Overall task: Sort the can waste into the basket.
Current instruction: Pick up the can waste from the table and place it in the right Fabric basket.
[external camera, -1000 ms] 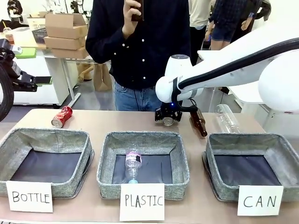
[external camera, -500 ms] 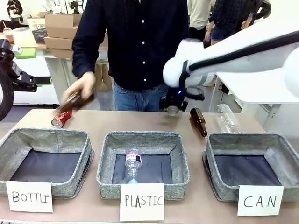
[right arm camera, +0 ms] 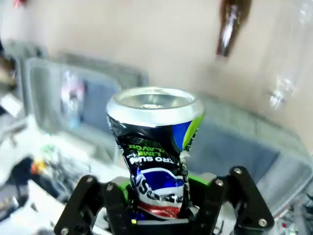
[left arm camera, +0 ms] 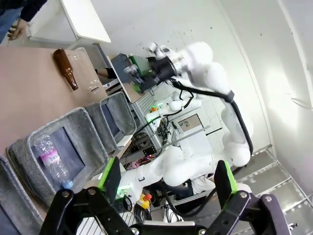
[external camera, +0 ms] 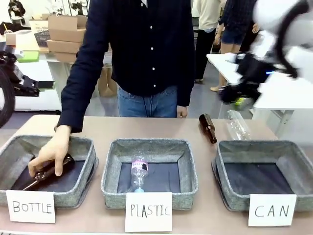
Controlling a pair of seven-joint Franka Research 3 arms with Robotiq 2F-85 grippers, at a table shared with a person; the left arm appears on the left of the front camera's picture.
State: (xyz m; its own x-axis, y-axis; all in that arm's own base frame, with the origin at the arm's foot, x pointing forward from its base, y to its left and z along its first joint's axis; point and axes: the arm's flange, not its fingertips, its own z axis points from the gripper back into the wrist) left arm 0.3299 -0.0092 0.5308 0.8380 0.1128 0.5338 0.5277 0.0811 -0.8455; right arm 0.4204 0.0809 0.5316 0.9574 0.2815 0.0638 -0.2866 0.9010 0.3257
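A tan table (external camera: 156,128) runs across the front view. The room behind it is busy, with stacked cardboard boxes (external camera: 69,33) at the far left and white tables and standing people farther back. A person (external camera: 142,49) in a dark shirt leans over the far edge, with one hand (external camera: 51,154) down in the bin carded "BOTTLE" (external camera: 49,143), resting on a brown bottle (external camera: 30,182). The basket (external camera: 254,145) sits at the table's right end behind its "CAN" card (external camera: 272,210), its dark floor bare. A second brown bottle (external camera: 208,128) and a clear bottle (external camera: 237,125) lie just beyond it. The right gripper (right arm camera: 156,198) is only a smear in the front view, raised above the table's far right. Its wrist view shows the jaws clamped on the crushed dark can (right arm camera: 155,139), with blurred bins below. The left gripper (left arm camera: 167,178) has its jaws spread wide around nothing.
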